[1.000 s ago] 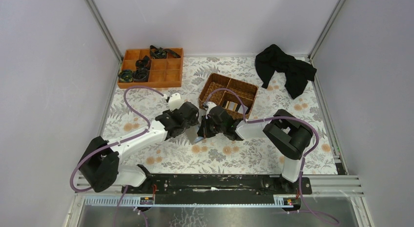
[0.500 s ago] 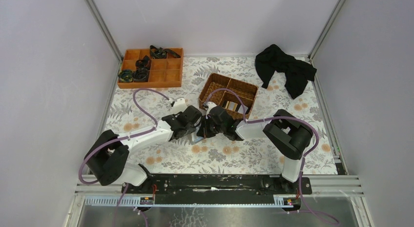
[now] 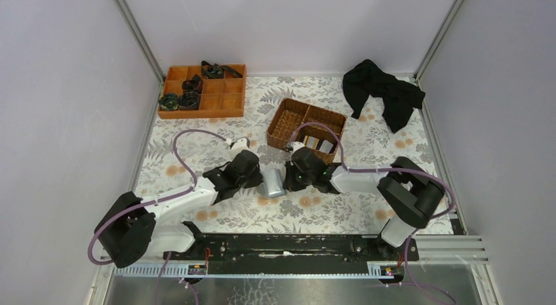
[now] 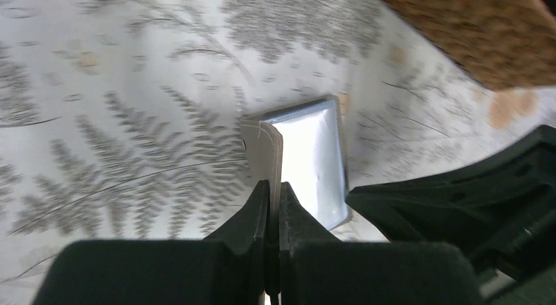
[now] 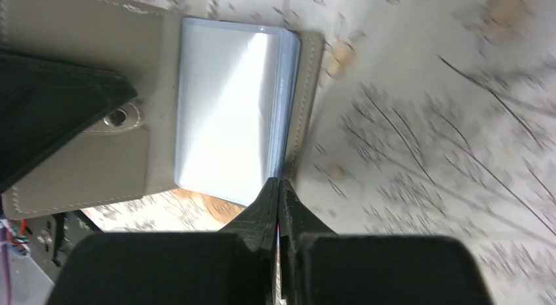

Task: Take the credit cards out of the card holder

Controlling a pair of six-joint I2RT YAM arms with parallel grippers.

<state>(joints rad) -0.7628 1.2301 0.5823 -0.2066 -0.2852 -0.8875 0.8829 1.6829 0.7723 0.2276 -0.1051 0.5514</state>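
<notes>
The card holder (image 3: 271, 185) lies opened out low over the table between both grippers. In the left wrist view my left gripper (image 4: 273, 189) is shut on its upright beige flap (image 4: 262, 151), with a shiny pale panel (image 4: 315, 157) just to the right. In the right wrist view my right gripper (image 5: 278, 187) is shut on the holder's opposite edge, beside a glossy pale stack of clear plastic sleeves in the beige card holder (image 5: 85, 62). In the top view the left gripper (image 3: 258, 179) and right gripper (image 3: 287, 180) face each other. A few cards (image 3: 318, 145) sit in the basket.
A brown wicker basket (image 3: 288, 121) stands just behind the grippers. An orange divided tray (image 3: 223, 105) with dark items is at the back left. A black cloth (image 3: 383, 92) lies at the back right. The table has a floral cover (image 3: 328, 206).
The left gripper has shut on the holder's flap. Both grippers moved toward the near edge and apart, spreading the holder open between them.
</notes>
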